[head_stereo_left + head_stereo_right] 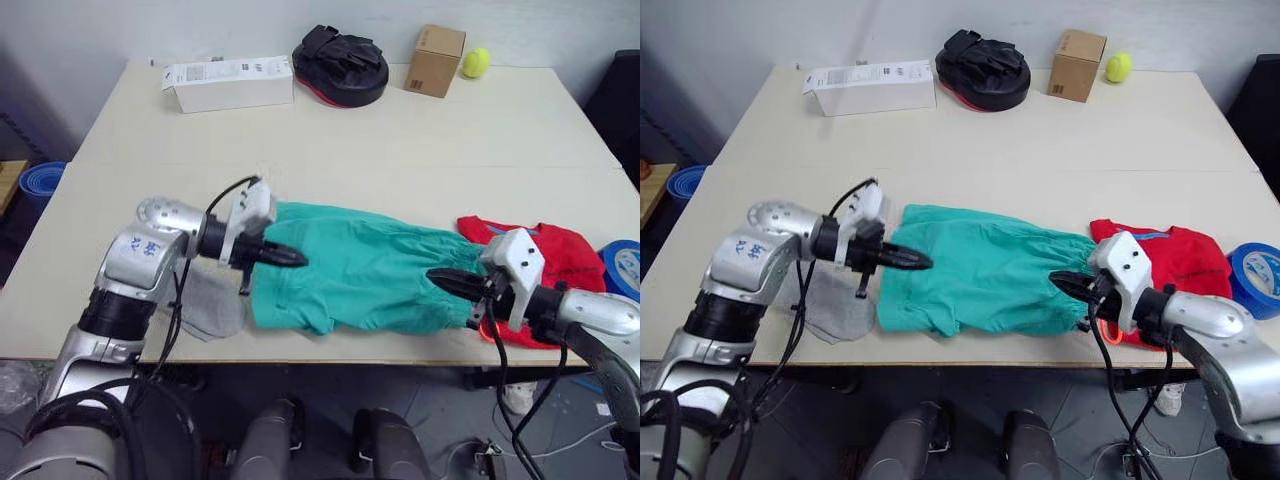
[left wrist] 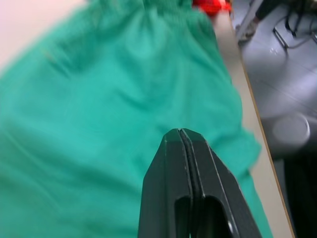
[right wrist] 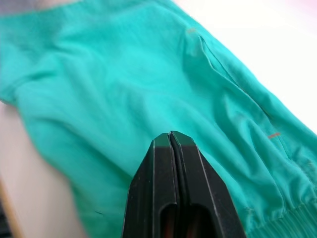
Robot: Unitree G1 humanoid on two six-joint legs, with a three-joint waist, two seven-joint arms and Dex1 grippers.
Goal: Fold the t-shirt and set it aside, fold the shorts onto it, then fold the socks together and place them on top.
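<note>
Shorts step underway: they lie flat mid-table with the t-shirt at their 3 o'clock, left gripper and right gripper both pressed together empty, so I'd next pinch opposite ends.

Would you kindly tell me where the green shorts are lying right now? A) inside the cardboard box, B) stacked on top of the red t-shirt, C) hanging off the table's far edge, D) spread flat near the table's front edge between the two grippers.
D: the shorts lie spread on the table, the left gripper at one end, the right gripper at the other, beside the t-shirt.
</note>
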